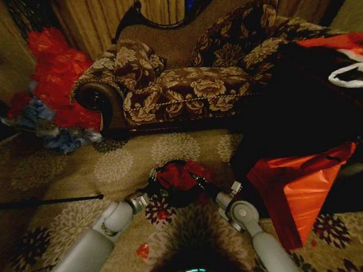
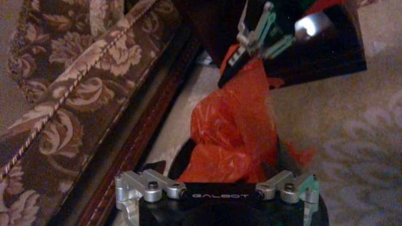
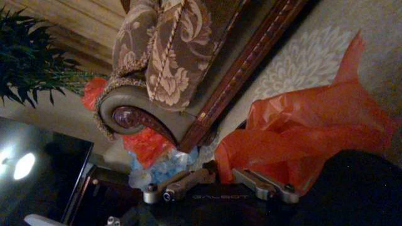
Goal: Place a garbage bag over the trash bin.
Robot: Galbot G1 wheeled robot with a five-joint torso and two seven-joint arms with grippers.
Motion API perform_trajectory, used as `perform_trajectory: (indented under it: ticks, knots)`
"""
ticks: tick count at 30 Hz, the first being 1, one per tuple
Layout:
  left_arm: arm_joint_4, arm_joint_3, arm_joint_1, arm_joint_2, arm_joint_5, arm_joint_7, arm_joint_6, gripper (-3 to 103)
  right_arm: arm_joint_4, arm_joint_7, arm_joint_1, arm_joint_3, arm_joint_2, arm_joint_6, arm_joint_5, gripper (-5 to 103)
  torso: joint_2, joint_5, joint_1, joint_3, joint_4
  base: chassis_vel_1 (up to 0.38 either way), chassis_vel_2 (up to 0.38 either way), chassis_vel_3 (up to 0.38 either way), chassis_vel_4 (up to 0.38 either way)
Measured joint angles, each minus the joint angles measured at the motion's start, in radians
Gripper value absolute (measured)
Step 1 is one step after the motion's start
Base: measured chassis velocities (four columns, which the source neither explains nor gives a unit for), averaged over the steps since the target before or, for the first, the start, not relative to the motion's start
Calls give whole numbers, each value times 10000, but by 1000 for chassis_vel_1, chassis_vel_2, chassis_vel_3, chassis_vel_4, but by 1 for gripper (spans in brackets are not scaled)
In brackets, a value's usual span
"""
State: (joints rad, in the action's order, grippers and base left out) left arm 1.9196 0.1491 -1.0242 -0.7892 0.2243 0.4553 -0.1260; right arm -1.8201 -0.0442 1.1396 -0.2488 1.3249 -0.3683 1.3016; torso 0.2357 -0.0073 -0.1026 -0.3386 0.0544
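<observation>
You are working with both arms converging on the garbage bag (image 1: 180, 174), which is bunched on top of the trash bin (image 1: 175, 199) on the patterned carpet (image 1: 75, 181), directly ahead of the base and in front of the sofa (image 1: 181, 77). The left gripper (image 1: 153, 184) is meeting the bag from the robot's left and the right gripper (image 1: 203, 186) from its right, so the bag lies between them and neither arm is clearly nearer. In the left wrist view the left gripper (image 2: 217, 181) is open around crumpled film (image 2: 232, 136); in the right wrist view the right gripper (image 3: 223, 176) is pinching the bag (image 3: 301, 127). The film is thin, glossy and creased; it is likely to slip and tear easily. The bin's rim is mostly hidden, so you cannot tell whether the bag mouth is around it. The larger flat orange-red sheet (image 1: 298, 185) is lying well apart on the right.
</observation>
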Motion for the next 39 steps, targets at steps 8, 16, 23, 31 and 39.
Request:
perform_trajectory:
  ticks: [8, 16, 23, 31, 39]
  knots:
    - [-544, -310, 199, -1008, 472, -536, -25, 100, -20, 21, 34, 62, -123, 60, -8, 0, 0, 0, 0, 0, 1, 0, 0, 0, 0]
    - [-880, -575, 243, -1164, 448, -846, -215, 100, 45, 128, 85, 24, -216, 55, 38, 0, 0, 0, 0, 0, 0, 0, 0, 0, 0]
    - [-1146, -608, 441, -1376, 329, -1314, -194, 100, 207, 148, -22, 93, -271, 221, 31, 0, 0, 0, -1, 0, 0, 0, 0, 0, 0]
    - [-1661, -893, 527, -1913, -392, -2312, 89, 70, 258, 258, 46, 55, -441, 243, 40, 0, 0, 1, 0, 0, 0, 0, 0, 0, 0]
    - [-2120, -1058, 878, -2356, -441, -2594, 81, 43, 308, 318, 62, -118, -588, 242, 159, 0, 0, 0, 0, 0, 1, 0, 0, 0, 0]
